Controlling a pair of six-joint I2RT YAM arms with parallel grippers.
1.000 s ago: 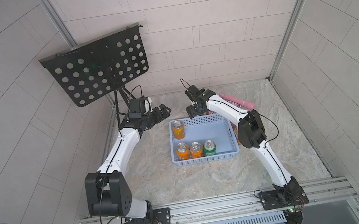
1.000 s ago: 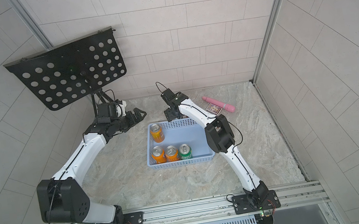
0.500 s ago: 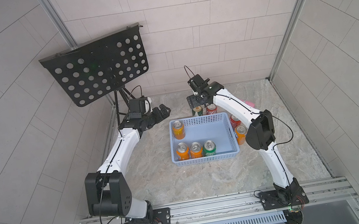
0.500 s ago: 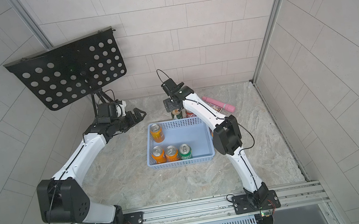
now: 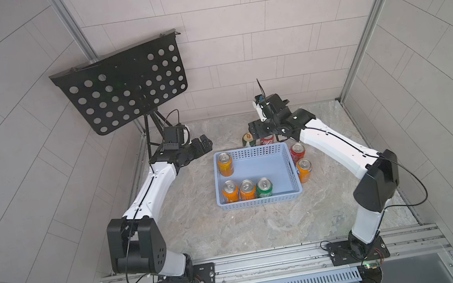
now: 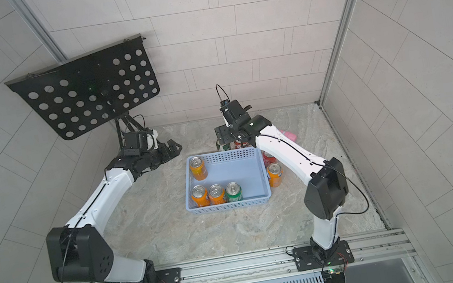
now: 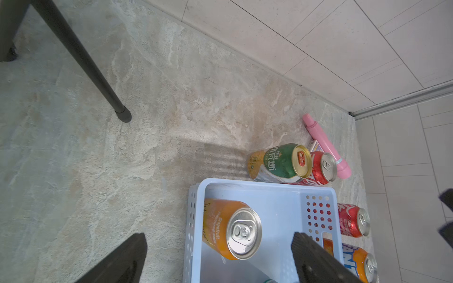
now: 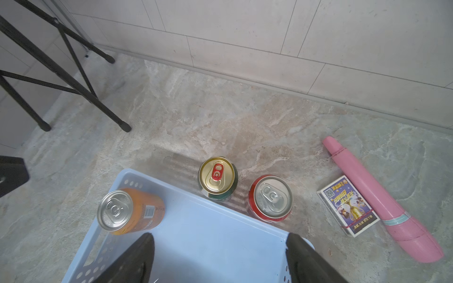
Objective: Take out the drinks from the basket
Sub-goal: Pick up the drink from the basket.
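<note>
A light blue basket (image 5: 266, 169) sits on a stone-patterned floor between two robot arms. Four cans stand upright inside it. A lone orange can (image 5: 225, 164) is in the far corner on the left arm's side. Along the basket's near wall stand an end orange can (image 5: 230, 191), a middle orange can (image 5: 247, 189) and a green can (image 5: 264, 186).

Four more cans stand outside. Just behind the basket's far wall, side by side, are a dark green can (image 8: 217, 177) with a gold top and a red can (image 8: 270, 198). Just beside the basket's wall on the right arm's side are a second red can (image 5: 297, 152) and an outer orange can (image 5: 304, 169). A small card box (image 8: 348, 205) and a pink tube (image 8: 375, 193) lie behind the basket, past the red can.

The right gripper (image 8: 219, 236) hangs above the basket's far wall, jaws spread apart and holding nothing. The left gripper (image 7: 218, 236) hovers near the basket's far corner by the lone orange can, jaws also spread and empty.
</note>
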